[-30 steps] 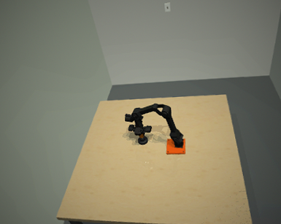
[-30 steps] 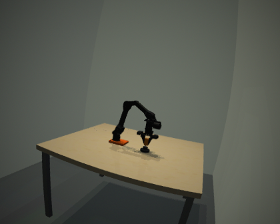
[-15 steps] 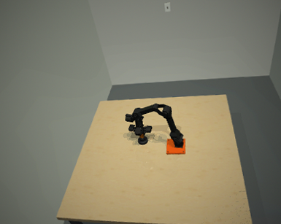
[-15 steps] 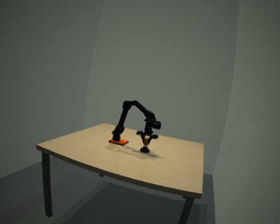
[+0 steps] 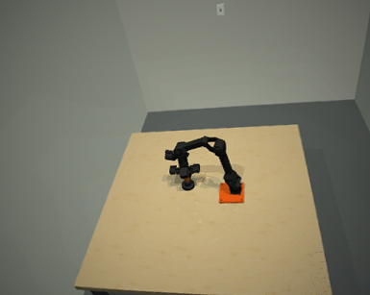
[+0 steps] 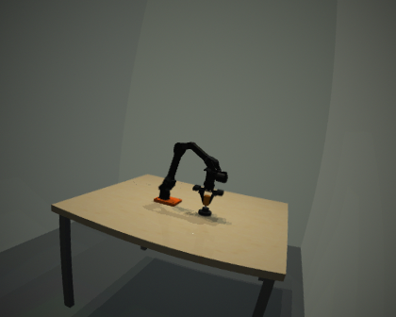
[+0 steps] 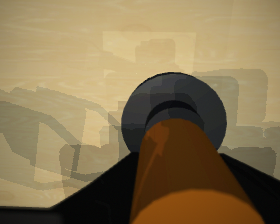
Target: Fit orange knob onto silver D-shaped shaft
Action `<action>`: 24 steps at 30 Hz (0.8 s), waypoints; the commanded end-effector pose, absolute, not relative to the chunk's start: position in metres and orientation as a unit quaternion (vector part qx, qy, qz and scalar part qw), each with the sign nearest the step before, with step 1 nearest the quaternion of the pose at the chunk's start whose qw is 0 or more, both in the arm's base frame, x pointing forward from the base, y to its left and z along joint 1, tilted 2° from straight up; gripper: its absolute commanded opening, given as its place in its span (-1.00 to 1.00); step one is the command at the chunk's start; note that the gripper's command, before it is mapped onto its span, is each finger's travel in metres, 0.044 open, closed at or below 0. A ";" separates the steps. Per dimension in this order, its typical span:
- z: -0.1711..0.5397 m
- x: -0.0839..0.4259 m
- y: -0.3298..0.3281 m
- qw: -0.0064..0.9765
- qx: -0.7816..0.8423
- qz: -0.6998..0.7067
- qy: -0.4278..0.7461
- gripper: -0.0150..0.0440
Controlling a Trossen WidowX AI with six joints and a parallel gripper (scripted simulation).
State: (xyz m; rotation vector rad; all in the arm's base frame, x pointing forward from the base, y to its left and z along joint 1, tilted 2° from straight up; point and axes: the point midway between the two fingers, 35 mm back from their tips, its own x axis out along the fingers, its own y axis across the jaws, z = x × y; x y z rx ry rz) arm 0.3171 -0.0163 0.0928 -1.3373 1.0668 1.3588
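The orange knob (image 5: pixel 187 178) (image 6: pixel 206 199) (image 7: pixel 175 160) is upright between the fingers of my gripper (image 5: pixel 187 179) (image 6: pixel 206 202), which is shut on it and points down. The dark round pedestal (image 5: pixel 188 186) (image 6: pixel 205 213) (image 7: pixel 135 120) stands on the table directly under the knob. In the wrist view the knob's lower end overlaps the pedestal's raised centre. The silver shaft does not show, and the knob's hole and its flat side are hidden. Whether the knob touches the pedestal's centre I cannot tell.
The arm's orange base plate (image 5: pixel 224 199) (image 6: pixel 175 203) lies on the wooden table (image 5: pixel 197 254) (image 6: pixel 118 222), to the right of the pedestal in the top view. The arm arches from it over to the pedestal. Shadows of the arm fall around the pedestal.
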 end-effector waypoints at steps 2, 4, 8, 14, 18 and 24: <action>0.093 0.321 -0.017 0.451 -0.554 0.558 0.423 -0.49; 0.094 0.322 -0.017 0.451 -0.554 0.558 0.423 -0.49; 0.094 0.324 -0.017 0.451 -0.554 0.558 0.423 -0.49; 0.090 0.324 -0.017 0.451 -0.554 0.558 0.423 -0.49; 0.090 0.324 -0.017 0.451 -0.554 0.558 0.423 -0.49; 0.094 0.323 -0.017 0.451 -0.554 0.558 0.423 -0.49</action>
